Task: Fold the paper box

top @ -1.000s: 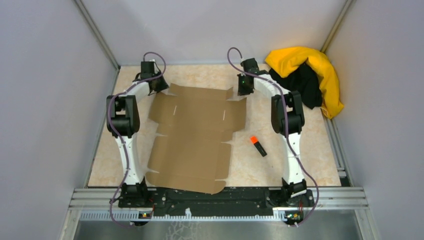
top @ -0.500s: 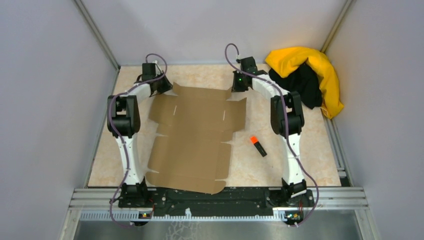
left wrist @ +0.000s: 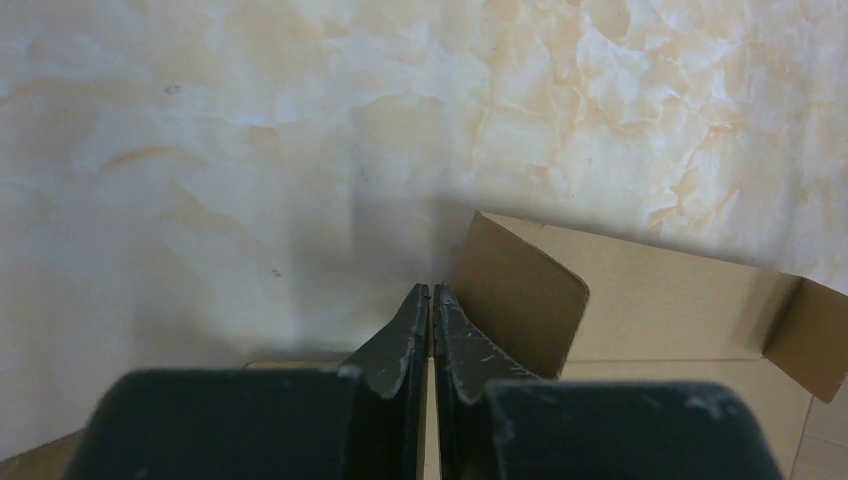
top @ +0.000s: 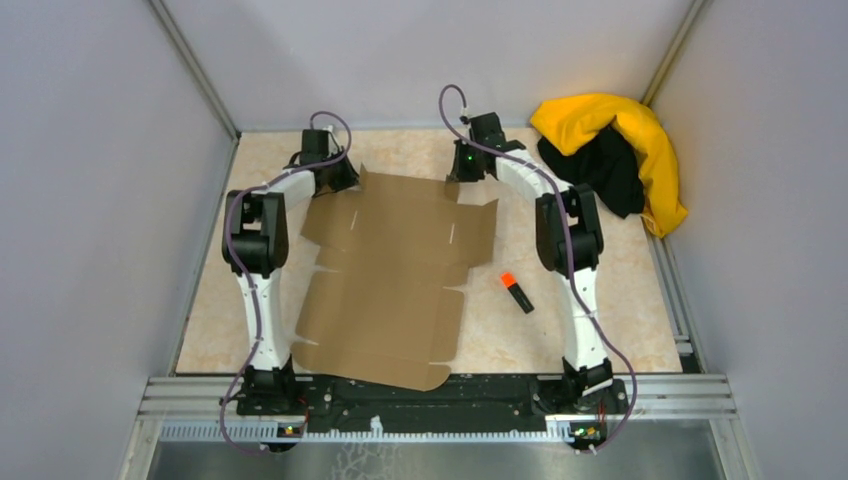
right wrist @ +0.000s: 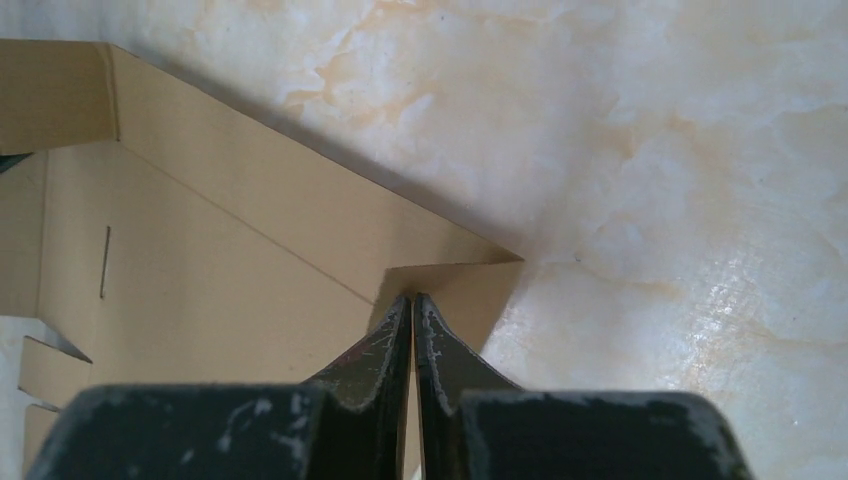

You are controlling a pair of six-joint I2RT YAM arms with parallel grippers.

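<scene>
While the box lies unfolded on the tabletop between the two arms, its far strip is tilted up off the surface. The left fingers are pressed together on that strip's left corner, beside a small raised tab. The right fingers are pinched on the tab at its right corner. A marker lies right of the box, apart from it. A yellow-and-black cloth sits in the far right corner.
</scene>
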